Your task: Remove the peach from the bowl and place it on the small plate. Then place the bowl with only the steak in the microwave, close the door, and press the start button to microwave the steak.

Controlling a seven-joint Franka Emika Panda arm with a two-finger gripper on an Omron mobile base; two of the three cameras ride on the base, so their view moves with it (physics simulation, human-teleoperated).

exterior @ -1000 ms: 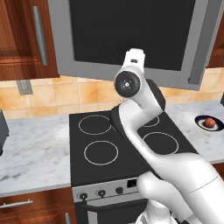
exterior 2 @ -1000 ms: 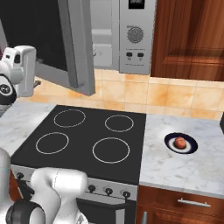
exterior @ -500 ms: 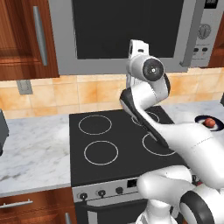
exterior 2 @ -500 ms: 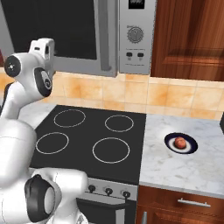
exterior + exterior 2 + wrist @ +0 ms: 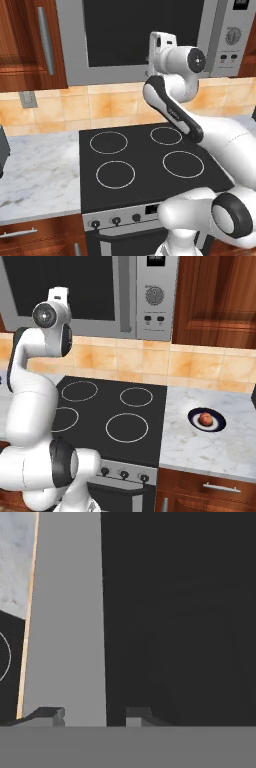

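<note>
- My arm rises from the base, bends at the elbow over the stove (image 5: 150,160), and lifts my wrist up in front of the microwave (image 5: 125,291).
- My hand is raised against the door (image 5: 140,35), which lies flush with the microwave's front, near its lower edge, toward 5 o'clock on the dark window.
- In the hand view my claw (image 5: 92,714) looks straight at the door: grey frame toward 9 o'clock, dark window toward 3 o'clock.
- My two fingertips (image 5: 47,714) stand apart at 6 o'clock with nothing between them; the claw is parted and empty.
- The control panel (image 5: 155,296), with display, dial and small buttons, is at 3 o'clock from my hand.
- The peach (image 5: 205,418) sits on the small plate (image 5: 194,421) on the table (image 5: 200,446), at 3 o'clock from the stove.
- I cannot see the bowl or the steak.
</note>
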